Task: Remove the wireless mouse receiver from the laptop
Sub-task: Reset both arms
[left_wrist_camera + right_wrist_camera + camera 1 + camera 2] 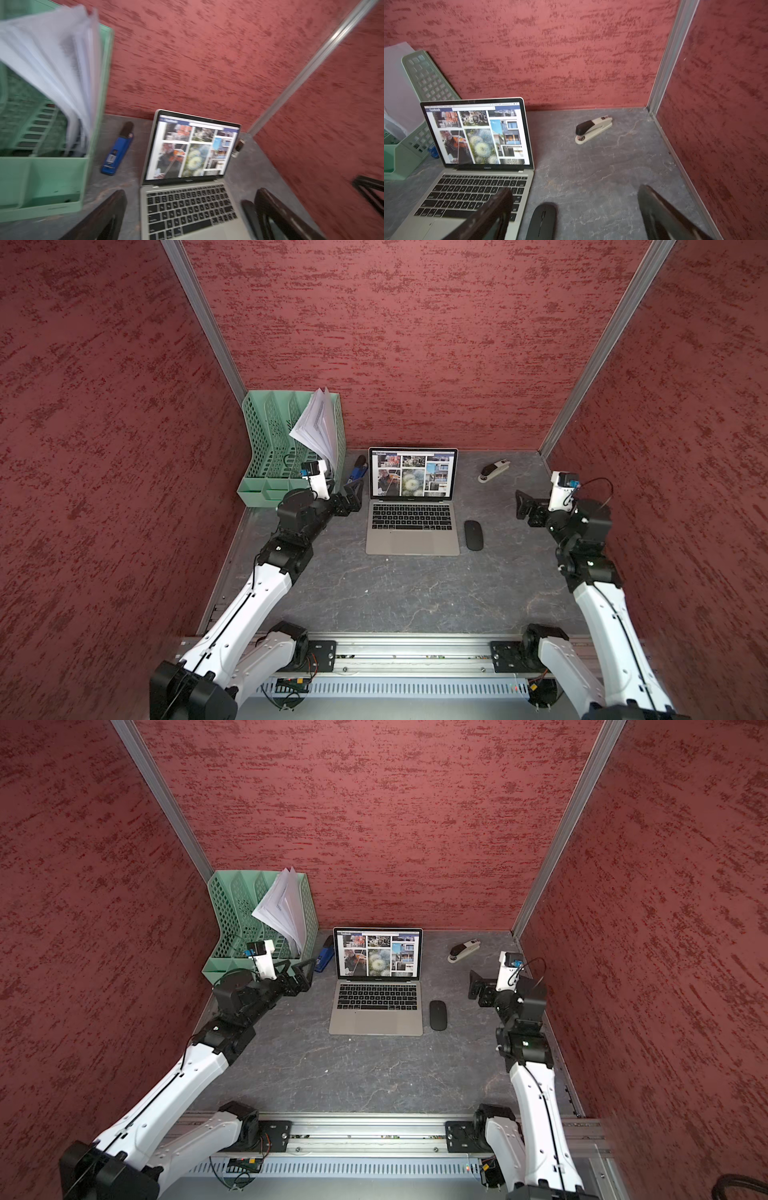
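**Both end effectors are hovering spread and empty on either side of the laptop [413, 541].**

We are seeing the left end effector [345, 493] with its jaws wide apart, pinching nothing, just beside the laptop's hinge corner. The right end effector [527, 506], likewise spread and empty, is hanging well apart from the laptop, with the black mouse [473, 535] lying between them on the tabletop [415, 593]. The wireless mouse receiver is too small for us to pick out in any view. A blue stapler [117, 153] is lying just beyond the left end effector, and a beige stapler [492, 472] beyond the right one.
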Tool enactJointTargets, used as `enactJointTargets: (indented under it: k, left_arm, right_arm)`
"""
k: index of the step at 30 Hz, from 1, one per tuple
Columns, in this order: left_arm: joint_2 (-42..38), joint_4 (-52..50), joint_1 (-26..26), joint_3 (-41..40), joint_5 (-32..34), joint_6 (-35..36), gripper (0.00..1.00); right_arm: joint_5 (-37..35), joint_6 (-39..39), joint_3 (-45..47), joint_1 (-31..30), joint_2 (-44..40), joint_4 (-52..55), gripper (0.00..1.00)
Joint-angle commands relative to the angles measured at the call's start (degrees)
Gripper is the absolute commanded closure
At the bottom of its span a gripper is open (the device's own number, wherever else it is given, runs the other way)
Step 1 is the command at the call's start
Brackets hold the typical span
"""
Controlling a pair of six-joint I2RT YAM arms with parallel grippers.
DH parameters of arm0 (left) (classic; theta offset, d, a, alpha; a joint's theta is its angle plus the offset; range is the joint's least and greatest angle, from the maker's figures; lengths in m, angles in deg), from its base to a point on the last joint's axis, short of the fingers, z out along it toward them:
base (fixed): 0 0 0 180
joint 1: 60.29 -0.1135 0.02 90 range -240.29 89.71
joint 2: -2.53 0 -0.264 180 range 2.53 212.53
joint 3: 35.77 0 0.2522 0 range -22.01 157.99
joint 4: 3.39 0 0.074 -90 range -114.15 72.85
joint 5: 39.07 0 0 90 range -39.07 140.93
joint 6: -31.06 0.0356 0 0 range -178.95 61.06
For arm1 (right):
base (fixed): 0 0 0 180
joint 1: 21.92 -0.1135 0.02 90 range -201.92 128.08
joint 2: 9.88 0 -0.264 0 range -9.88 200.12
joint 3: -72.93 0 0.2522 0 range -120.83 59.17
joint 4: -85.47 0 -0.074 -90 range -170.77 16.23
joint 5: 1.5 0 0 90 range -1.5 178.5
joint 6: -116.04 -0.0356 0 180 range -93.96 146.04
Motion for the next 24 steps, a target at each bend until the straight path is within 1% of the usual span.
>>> enactJointTargets:
  k: [1,3,5,6,8,9,12,13,14,15,16,17,19,20,21,22,23,24]
  left_arm:
    - [1.72,13.47,-0.53,-6.84,19.74,8.62,0.0]
    - [3.26,16.96,-0.65,-9.94,22.87,12.32,0.0]
    - [5.14,22.06,-0.71,-12.8,24.07,15.6,0.0]
    - [6.03,23.76,-0.76,-13.72,24.81,16.7,0.0]
    - [8.13,28.25,-1.35,-16.03,26.49,18.61,0.0]
    - [9.1,30.26,-2.05,-17.17,26.39,19.43,0.0]
    - [13.19,33.83,-4.85,-19.46,23.72,18.95,0.0]
    - [14.8,36.93,-5.55,-20.33,23.05,19.39,0.0]
    - [14.77,38.05,-5.46,-20.62,22.87,20.14,0.0]
    - [15.08,39.97,-6.46,-21.09,20.13,20.56,0.0]
    - [15.62,40.61,-7.16,-20.84,19.28,20.27,0.0]
    - [15.49,38.75,-7.65,-20.14,18.22,20.65,0.0]
    - [15.73,37.36,-7.83,-20.04,15.67,24.93,0.0]
    - [16.39,37.36,-8.11,-20.56,16.1,25.86,0.0]
    - [17.4,37.83,-8.53,-21.32,16.14,26.0,0.0]
    - [18.6,39.97,-9.14,-22.8,15.78,25.54,0.0]
    - [20.42,44.32,-9.56,-24.44,15.34,25.03,0.0]
    - [21.33,47.66,-9.26,-25.27,16.17,25.15,0.0]
  right_arm:
    - [-2.54,-3.74,10.16,0.26,3.0,-17.88,0.02]
    - [-2.75,-4.51,16.48,0.21,5.05,-28.23,0.02]
    - [-4.58,-5.26,23.29,0.27,8.31,-42.12,0.02]
    - [-5.13,-5.14,24.73,0.23,10.34,-46.02,0.02]
    - [-4.61,-4.16,25.02,0.22,16.12,-49.66,0.02]
    - [-3.95,-4.13,24.98,0.24,18.85,-51.82,0.01]
    - [-1.42,-5.47,25.33,0.2,30.54,-64.34,0.02]
    - [-0.87,-6.15,25.28,0.2,35.3,-69.04,0.02]
    - [0.56,-6.05,25.12,0.06,40.2,-73.85,0.02]
    - [1.55,-4.99,25.15,-0.44,42.44,-76.05,0.02]
    - [-0.94,-4.38,24.95,-1.79,44.82,-78.11,0.02]
    - [-0.91,-4.15,24.7,-1.98,44.74,-78.19,0.02]
    - [-1.78,-2.92,21.02,-2.99,42.15,-67.5,0.01]
    - [0.28,-1.46,18.15,-3.76,42.68,-63.54,0.02]
    - [0.36,0.53,15.53,-4.88,42.27,-57.57,0.02]
    - [-4.34,1.95,14.23,-7.47,41.97,-54.29,0.02]
    - [-5.43,2.18,14.66,-8.04,42.3,-55.9,0.01]
    - [-5.49,2.15,14.4,-8.0,41.92,-54.67,0.01]
